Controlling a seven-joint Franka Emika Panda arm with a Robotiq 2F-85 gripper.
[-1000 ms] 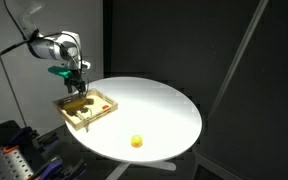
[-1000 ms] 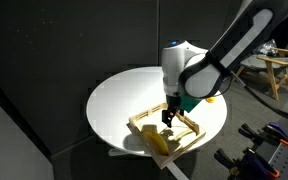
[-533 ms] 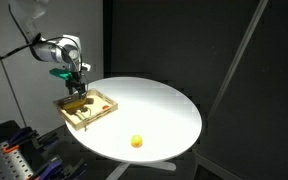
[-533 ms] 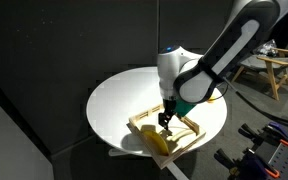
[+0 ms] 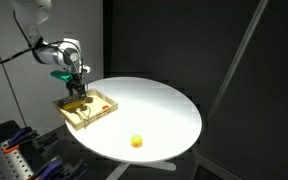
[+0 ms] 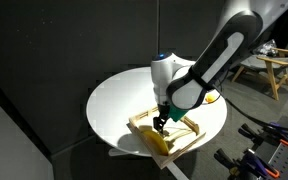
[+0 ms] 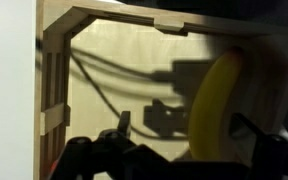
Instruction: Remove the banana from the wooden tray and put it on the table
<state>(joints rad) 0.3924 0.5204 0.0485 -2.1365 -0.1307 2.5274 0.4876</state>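
The banana [image 7: 214, 100] lies in the wooden tray [image 7: 54, 80], which sits near the edge of the round white table [image 5: 154, 105]. In both exterior views the tray [image 5: 96, 112] [image 6: 184, 138] holds the banana [image 6: 156, 141] at one end. My gripper [image 5: 77, 93] [image 6: 160, 122] hangs low over the tray. In the wrist view my gripper [image 7: 189, 130] is open, with one finger on each side of the banana. I see no contact with the banana. The banana does not show clearly in the exterior view where my gripper covers it.
A small round yellow ball [image 5: 136, 141] rests on the table away from the tray; it also shows partly behind my arm [image 6: 212, 97]. Dark curtains surround the table. A wooden chair [image 6: 274, 65] and equipment racks stand beyond the table edge.
My gripper has come down and shifted slightly across the tray toward the banana. The banana, tray and ball have not moved.
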